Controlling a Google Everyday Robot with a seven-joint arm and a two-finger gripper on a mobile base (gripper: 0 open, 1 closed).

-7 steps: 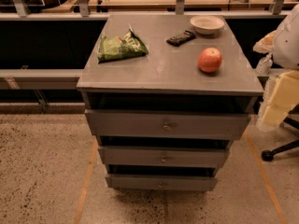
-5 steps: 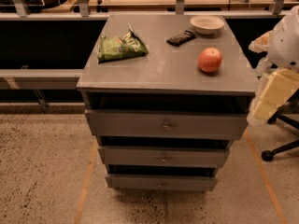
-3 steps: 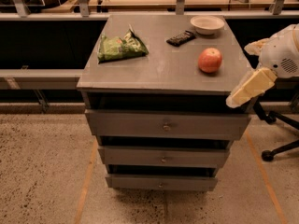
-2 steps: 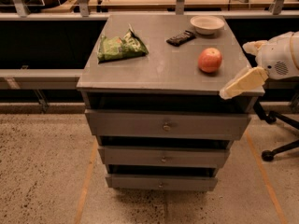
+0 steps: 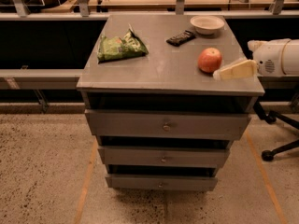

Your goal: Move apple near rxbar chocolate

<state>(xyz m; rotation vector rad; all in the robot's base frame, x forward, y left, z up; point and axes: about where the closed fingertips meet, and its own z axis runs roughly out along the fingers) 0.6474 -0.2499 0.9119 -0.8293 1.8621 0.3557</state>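
Observation:
The apple (image 5: 209, 59) is round and red-orange and sits on the right part of the grey cabinet top (image 5: 163, 64). The rxbar chocolate (image 5: 181, 37) is a dark flat bar lying behind it, left of the white bowl (image 5: 207, 24). My gripper (image 5: 218, 73) reaches in from the right edge on a white arm; its pale cream finger (image 5: 236, 70) lies just right of the apple, close to it, a little above the cabinet top.
A green snack bag (image 5: 120, 47) lies at the left of the cabinet top. The cabinet has three drawers (image 5: 166, 125). A black rail and a wooden bench run behind it. An office chair base (image 5: 280, 143) stands on the floor at the right.
My arm has swung down and to the left from beside the cabinet; the cream finger now lies over the top next to the apple. The apple, bar, bowl and bag have not moved.

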